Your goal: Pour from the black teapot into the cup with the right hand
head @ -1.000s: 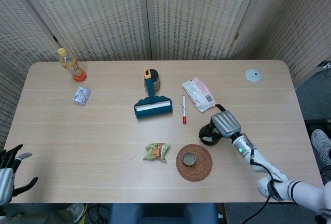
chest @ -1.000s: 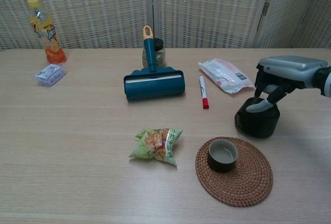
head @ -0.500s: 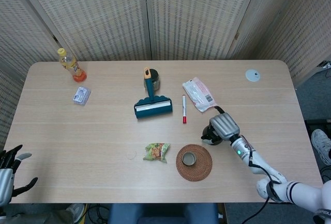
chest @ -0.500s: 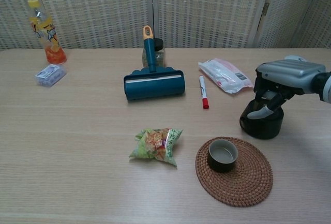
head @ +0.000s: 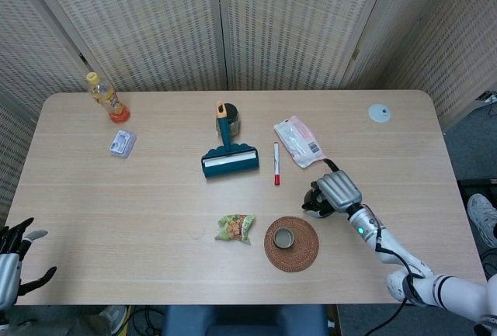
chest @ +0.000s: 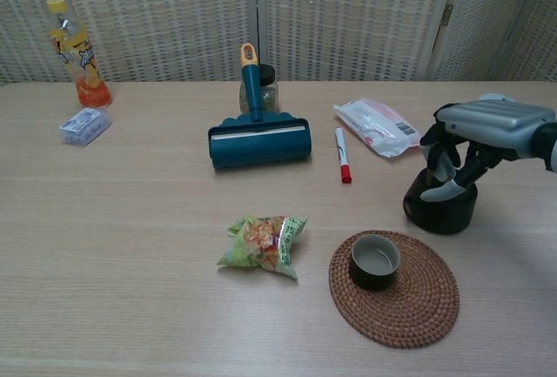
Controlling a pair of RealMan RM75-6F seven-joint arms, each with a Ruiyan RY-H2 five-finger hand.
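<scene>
Chest view, right of frame: right hand (chest: 474, 146) sits over the black teapot (chest: 440, 206), fingers (chest: 446, 190) curled, grasp unconfirmed; teapot on desk (chest: 139, 246), cup (chest: 374, 260) unpoured.

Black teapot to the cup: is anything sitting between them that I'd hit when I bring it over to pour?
Nothing visible does. The black teapot stands on the table just behind and right of the cup, which sits on the woven coaster. The right hand is over the teapot; the red marker and snack bag lie off that path.
</scene>
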